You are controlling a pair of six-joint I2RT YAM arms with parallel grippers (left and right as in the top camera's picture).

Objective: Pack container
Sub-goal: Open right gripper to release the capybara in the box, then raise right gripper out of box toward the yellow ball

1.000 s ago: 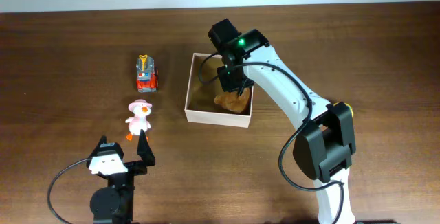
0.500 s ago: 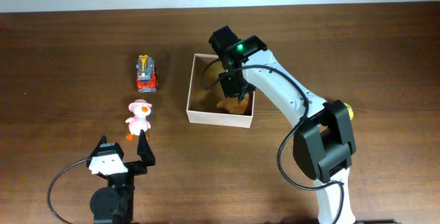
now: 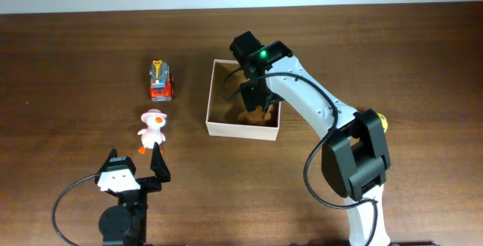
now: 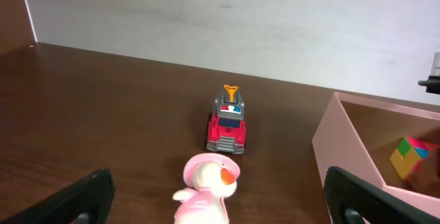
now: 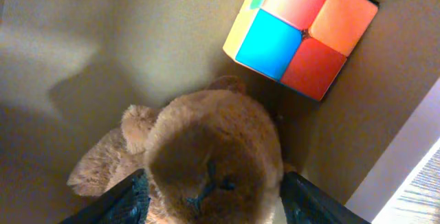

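Note:
The container (image 3: 241, 131), a square white-walled box with a tan inside, sits mid-table. My right gripper (image 3: 255, 109) reaches down into it. In the right wrist view its jaws (image 5: 214, 196) stand open on either side of a brown teddy bear (image 5: 206, 148) that rests on the box floor. A multicoloured cube (image 5: 302, 35) lies in the corner beyond the bear. My left gripper (image 3: 136, 159) is open near the front edge. A pink-hatted duck toy (image 4: 206, 189) stands just ahead of it, between the lines of its fingers.
A red toy truck (image 3: 160, 81) stands left of the container, behind the duck (image 3: 153, 131). From the left wrist view the truck (image 4: 227, 122) is farther back and the container wall (image 4: 344, 148) is at the right. A white wall borders the table's far edge.
My right gripper has sunk a little deeper into the container and its jaws have parted from the teddy bear. The left arm has stayed still.

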